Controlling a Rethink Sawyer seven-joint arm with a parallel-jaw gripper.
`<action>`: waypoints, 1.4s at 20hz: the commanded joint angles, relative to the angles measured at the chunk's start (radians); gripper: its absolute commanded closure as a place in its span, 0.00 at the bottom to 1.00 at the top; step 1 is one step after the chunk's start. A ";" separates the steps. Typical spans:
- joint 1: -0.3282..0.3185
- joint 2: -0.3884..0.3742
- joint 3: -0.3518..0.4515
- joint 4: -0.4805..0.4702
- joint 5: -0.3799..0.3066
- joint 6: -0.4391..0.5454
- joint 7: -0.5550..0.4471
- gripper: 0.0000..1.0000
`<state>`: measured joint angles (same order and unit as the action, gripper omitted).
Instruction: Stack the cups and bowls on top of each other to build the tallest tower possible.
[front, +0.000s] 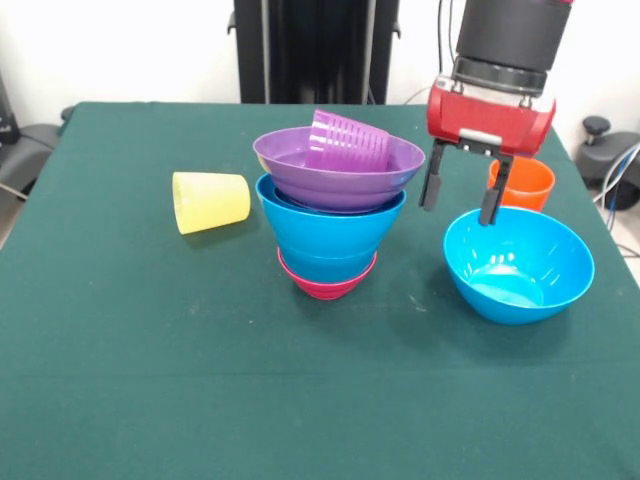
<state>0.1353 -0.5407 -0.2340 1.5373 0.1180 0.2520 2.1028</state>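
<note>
Three cups are scattered around here, none upright in a stack. The yellow cup (209, 201) is tipped on its side on the green table (150, 380), left of the tower (335, 205), long axis running left-right with the wide mouth pointing left. The purple cup (348, 140) also lies on its side, inside the purple bowl (335, 178) at the top, its wide mouth toward the left. Under that bowl sit nested blue bowls (332, 235) on a magenta bowl (327, 281). The orange cup (522, 185) stands upright behind a loose blue bowl (518, 264), probably just apart from it, hard to say. The gripper (460, 196) hangs over that bowl's far rim, fingers spread, holding nothing.
</note>
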 joint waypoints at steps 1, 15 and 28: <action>0.054 0.059 0.041 -0.067 0.050 0.054 0.176 0.00; 0.084 0.094 -0.001 -0.082 0.076 0.041 0.157 0.00; 0.117 0.167 -0.012 -0.129 0.116 0.027 0.175 0.00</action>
<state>0.2227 -0.4371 -0.3045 1.4724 0.1971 0.2520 2.1028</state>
